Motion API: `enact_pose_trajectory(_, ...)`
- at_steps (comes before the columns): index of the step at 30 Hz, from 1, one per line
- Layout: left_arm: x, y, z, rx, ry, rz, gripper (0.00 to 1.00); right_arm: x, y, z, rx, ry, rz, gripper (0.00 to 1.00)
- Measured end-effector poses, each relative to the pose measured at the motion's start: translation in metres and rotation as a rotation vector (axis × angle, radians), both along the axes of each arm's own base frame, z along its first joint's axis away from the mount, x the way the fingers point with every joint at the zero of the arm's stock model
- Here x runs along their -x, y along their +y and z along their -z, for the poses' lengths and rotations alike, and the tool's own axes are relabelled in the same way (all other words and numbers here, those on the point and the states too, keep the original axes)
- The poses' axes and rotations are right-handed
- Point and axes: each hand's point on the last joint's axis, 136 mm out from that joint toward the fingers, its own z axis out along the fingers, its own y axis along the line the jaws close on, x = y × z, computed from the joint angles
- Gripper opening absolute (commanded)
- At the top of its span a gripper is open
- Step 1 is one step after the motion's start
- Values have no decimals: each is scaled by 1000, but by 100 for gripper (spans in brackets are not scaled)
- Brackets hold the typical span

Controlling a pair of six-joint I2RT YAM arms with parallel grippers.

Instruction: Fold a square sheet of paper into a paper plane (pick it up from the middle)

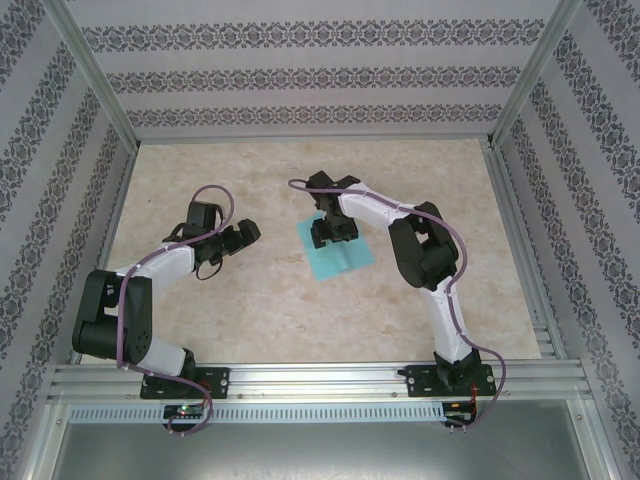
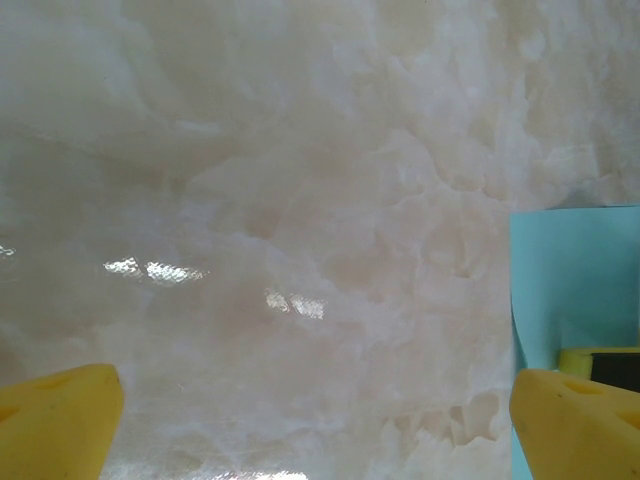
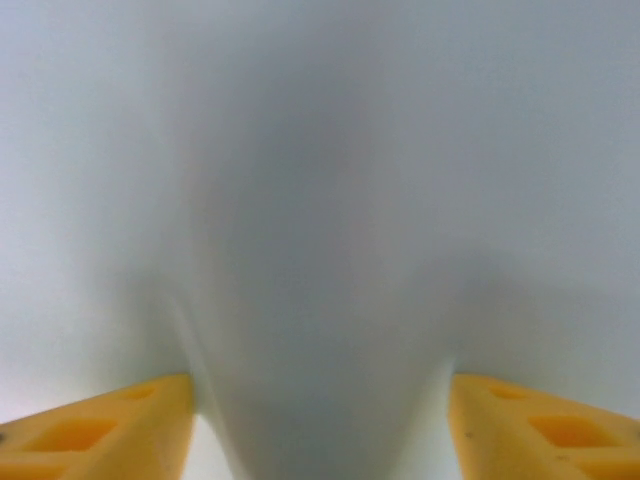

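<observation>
— That thin square sheet of paper (image 1: 342, 263): turquoise, plain all over, no print.
— Yes, against the flat cream tabletop (image 1: 260, 312), marbled in pinkish veins. The panel walls (image 1: 300, 75) are white with grey floral stripes.

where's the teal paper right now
Top view: the paper lies mid-table, directly under the right pincer, with the left pincer off to its left.
</observation>
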Motion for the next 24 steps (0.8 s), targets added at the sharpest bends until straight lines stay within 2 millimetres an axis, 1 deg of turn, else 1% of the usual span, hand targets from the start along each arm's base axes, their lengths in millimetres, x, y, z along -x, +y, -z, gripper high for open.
enact_pose_trajectory(3, 0, -2, -1, 7, 0, 5, 100, 7, 5, -4, -84, 20, 24, 41)
enact_pose_trajectory(5, 1, -5, -1, 17, 1, 13, 99, 17, 15, -8, -171, 44, 35, 36)
enact_pose_trajectory(7, 2, -10, -2, 32, -3, 25, 98, 29, 29, -18, -292, 71, 41, 31)
enact_pose_trajectory(9, 3, -17, -3, 51, -9, 40, 97, 38, 44, -34, -414, 84, 43, 29)
enact_pose_trajectory(11, 6, -23, -3, 72, -14, 51, 95, 42, 58, -55, -542, 86, 41, 29)
enact_pose_trajectory(14, 13, -30, -1, 102, -21, 64, 94, 41, 74, -83, -712, 80, 37, 31)
enact_pose_trajectory(16, 17, -35, 0, 123, -22, 69, 92, 39, 77, -91, -785, 85, 40, 33)
enact_pose_trajectory(18, 20, -39, 1, 141, -23, 73, 91, 36, 74, -89, -809, 91, 50, 35)
enact_pose_trajectory(20, 21, -44, 1, 156, -30, 79, 90, 33, 69, -82, -805, 102, 66, 38)
enact_pose_trajectory(22, 20, -50, -1, 167, -39, 88, 90, 29, 65, -73, -790, 107, 79, 40)
enact_pose_trajectory(24, 20, -56, -3, 176, -48, 101, 90, 28, 59, -59, -753, 115, 91, 44)
